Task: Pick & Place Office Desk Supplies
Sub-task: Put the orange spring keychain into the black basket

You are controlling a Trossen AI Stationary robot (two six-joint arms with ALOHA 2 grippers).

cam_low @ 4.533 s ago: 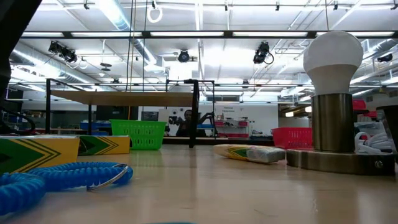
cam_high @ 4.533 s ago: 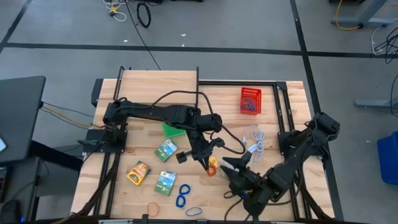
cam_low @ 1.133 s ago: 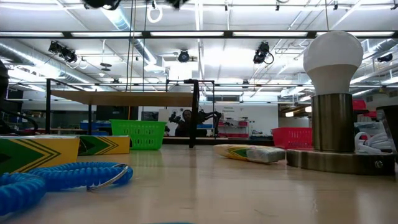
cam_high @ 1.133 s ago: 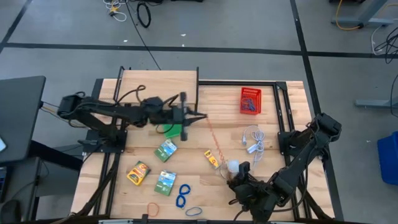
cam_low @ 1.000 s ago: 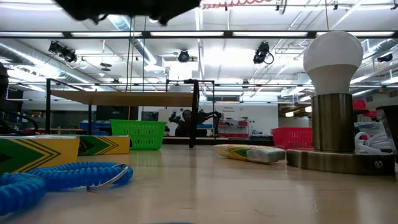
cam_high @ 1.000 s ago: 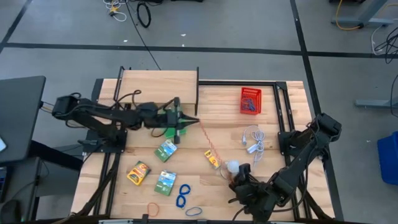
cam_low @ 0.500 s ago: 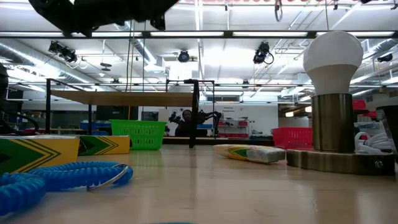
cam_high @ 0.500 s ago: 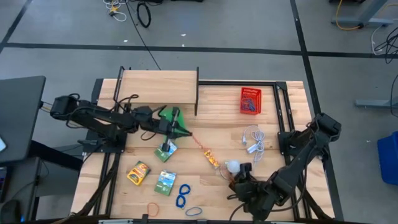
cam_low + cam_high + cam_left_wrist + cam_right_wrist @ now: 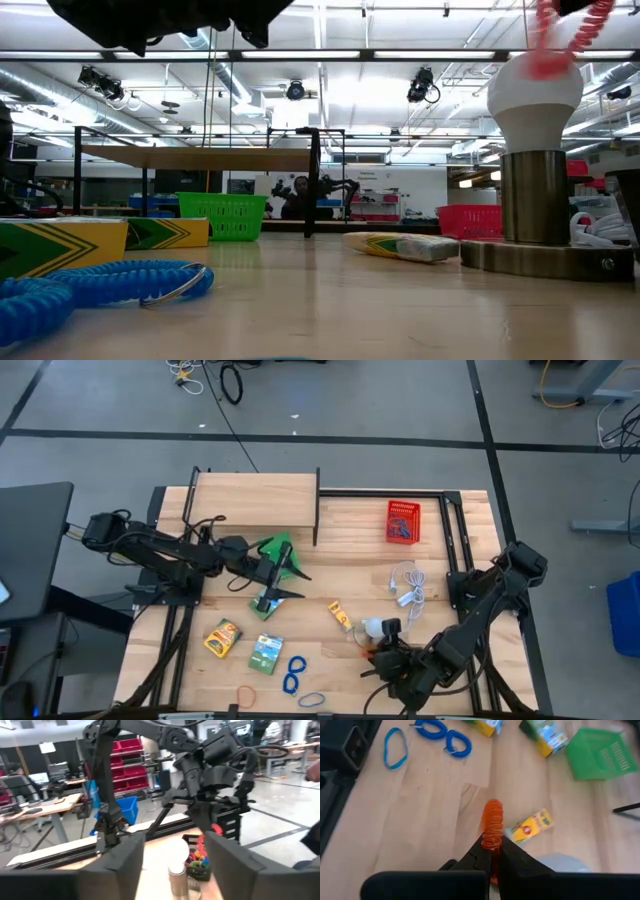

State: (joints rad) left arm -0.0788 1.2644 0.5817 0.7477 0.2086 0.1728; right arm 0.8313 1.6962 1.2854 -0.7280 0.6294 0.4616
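My right gripper is at the near right of the table, beside a white bulb-shaped object, and is shut on an orange coiled loop. The low view shows that coil blurred in the air. My left gripper hovers open near the table's middle, by the green basket, with nothing between its fingers. A small yellow packet lies flat between the two grippers. Green packets, a yellow packet and a blue coil lie near left. My right gripper pinches one end of the orange coil between its two fingertips. The rest of the coil sticks out past the fingertips, bunched short and clear of the table.
A red basket stands at the far right, and a white cord lies right of centre. A blue loop and an orange loop lie at the near edge. A raised wooden shelf spans the far left.
The orange coil was stretched taut between both grippers. My left gripper dropped slightly toward the near edge, then opened and let go of its end. The coil has sprung back, short, to my right gripper, which has stayed shut.
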